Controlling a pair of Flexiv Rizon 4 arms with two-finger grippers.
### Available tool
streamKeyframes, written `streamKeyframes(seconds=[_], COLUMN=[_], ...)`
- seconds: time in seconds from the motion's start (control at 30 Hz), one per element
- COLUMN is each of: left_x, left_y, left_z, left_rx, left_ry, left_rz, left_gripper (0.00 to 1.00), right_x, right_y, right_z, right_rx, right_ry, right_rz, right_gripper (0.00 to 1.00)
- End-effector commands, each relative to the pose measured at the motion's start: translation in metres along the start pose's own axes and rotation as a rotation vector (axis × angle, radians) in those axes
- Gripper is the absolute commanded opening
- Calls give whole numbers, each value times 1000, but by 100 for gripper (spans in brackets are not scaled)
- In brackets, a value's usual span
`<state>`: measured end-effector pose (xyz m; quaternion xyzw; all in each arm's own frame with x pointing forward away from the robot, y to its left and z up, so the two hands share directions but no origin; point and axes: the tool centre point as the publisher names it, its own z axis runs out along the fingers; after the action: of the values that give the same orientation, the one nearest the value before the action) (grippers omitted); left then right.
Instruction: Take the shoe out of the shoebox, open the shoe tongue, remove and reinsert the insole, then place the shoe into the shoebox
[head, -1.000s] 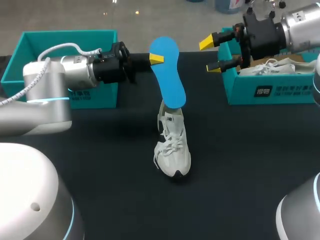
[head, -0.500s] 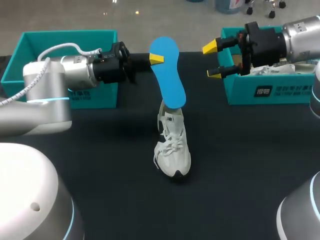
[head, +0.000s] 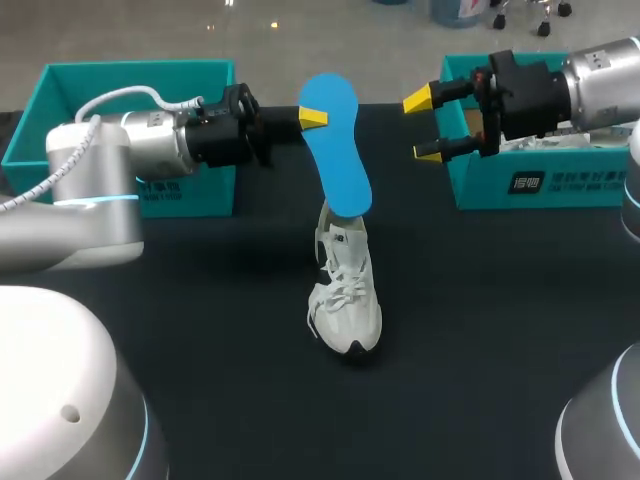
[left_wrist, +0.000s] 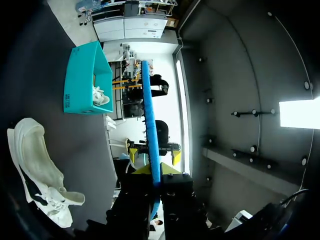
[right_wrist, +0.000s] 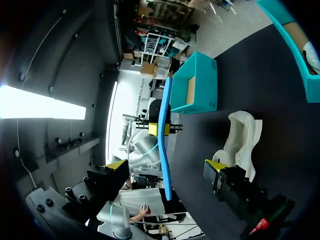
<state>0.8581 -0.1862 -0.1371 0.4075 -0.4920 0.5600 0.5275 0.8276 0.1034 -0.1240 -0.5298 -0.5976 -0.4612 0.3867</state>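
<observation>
A blue insole (head: 336, 148) is held flat in the air above a white sneaker (head: 345, 292), which rests on the black table. My left gripper (head: 312, 118) is shut on the insole's left side edge. In the left wrist view the insole (left_wrist: 150, 131) shows edge-on between the fingers, with the sneaker (left_wrist: 36, 167) beside it. My right gripper (head: 424, 126) hangs open to the right of the insole, apart from it. From the right wrist, the insole (right_wrist: 165, 145) is ahead of the open right gripper (right_wrist: 166, 169), with the sneaker (right_wrist: 241, 142) below.
A teal shoebox (head: 520, 183) at the back right holds another white shoe (head: 560, 140). A second teal shoebox (head: 60, 80) stands at the back left behind my left arm. The black table (head: 480, 330) stretches around the sneaker.
My right gripper has dropped slightly, staying open. The left gripper, insole and sneaker have not moved.
</observation>
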Motion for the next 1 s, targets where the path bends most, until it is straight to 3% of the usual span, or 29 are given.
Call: streamKeyframes(seconds=[0.03, 0.23, 0.37, 0.43, 0.87, 0.9, 1.0], left_x=[1, 4, 6, 13, 13, 13, 10], left_y=[-3, -4, -3, -3, -3, -3, -5], left_z=[-1, -4, -6, -4, -4, -5, -7], left_rx=[-44, -128, -126, -106, -106, -110, -177], left_ry=[-20, -35, -34, 15, 15, 40, -30], left_rz=[122, 341, 485, 463, 463, 510, 701], left_gripper=[0, 0, 0, 0, 0, 0, 0], right_x=[0, 0, 0, 0, 0, 0, 0], right_y=[0, 0, 0, 0, 0, 0, 0], right_z=[2, 2, 2, 2, 2, 2, 2], right_rx=[-1, -1, -1, -1, -1, -1, -1], right_ry=[-2, -2, -2, -2, -2, -2, -2], right_rz=[1, 1, 1, 1, 1, 1, 1], right_gripper=[100, 100, 100, 100, 100, 100, 100])
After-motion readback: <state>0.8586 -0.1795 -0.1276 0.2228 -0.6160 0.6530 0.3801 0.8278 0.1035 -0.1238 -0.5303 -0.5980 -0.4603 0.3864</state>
